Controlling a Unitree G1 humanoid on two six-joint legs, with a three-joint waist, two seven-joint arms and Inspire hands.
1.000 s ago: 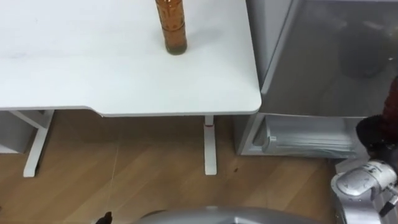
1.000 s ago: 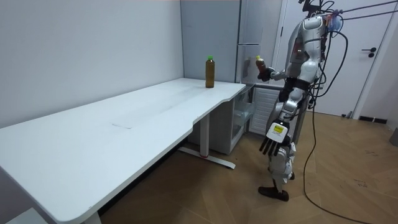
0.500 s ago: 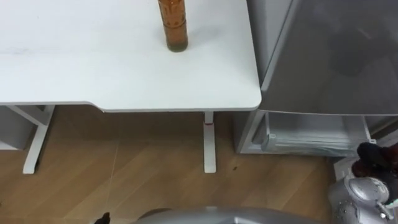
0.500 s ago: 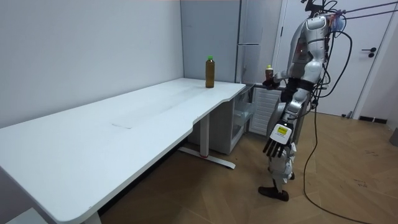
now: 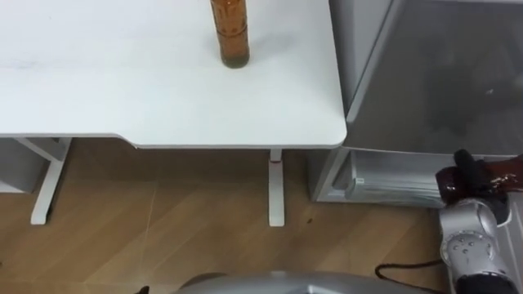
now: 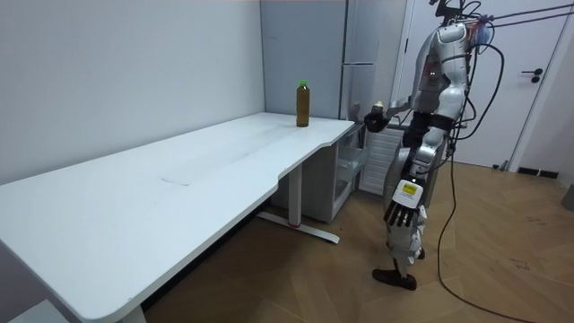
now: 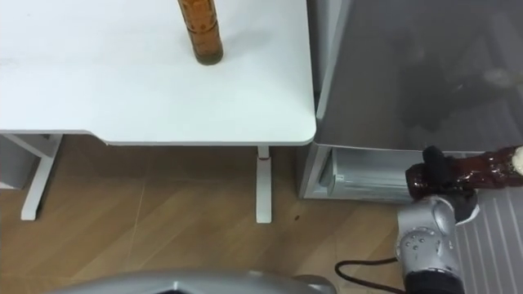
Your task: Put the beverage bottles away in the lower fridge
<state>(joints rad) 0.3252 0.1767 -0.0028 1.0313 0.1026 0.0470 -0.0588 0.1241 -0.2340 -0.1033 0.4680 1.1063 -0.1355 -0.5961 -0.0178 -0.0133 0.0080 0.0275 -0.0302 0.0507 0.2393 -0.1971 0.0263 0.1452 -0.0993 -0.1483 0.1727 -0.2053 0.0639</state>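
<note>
The right hand [image 7: 433, 170] grips a red bottle [image 7: 486, 166] — tipped sideways — before the fridge [image 7: 409, 73]. The left hand [image 6: 400, 215] hangs, fingers relaxed.

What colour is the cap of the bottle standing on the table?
Green cap on an amber bottle; the room view shows it best.

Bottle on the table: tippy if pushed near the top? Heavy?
The bottle stands tall and narrow on the smooth white table, so a high push would likely tip it; once down, its round body should roll. It looks nearly full of brown drink, so probably fairly heavy.
</note>
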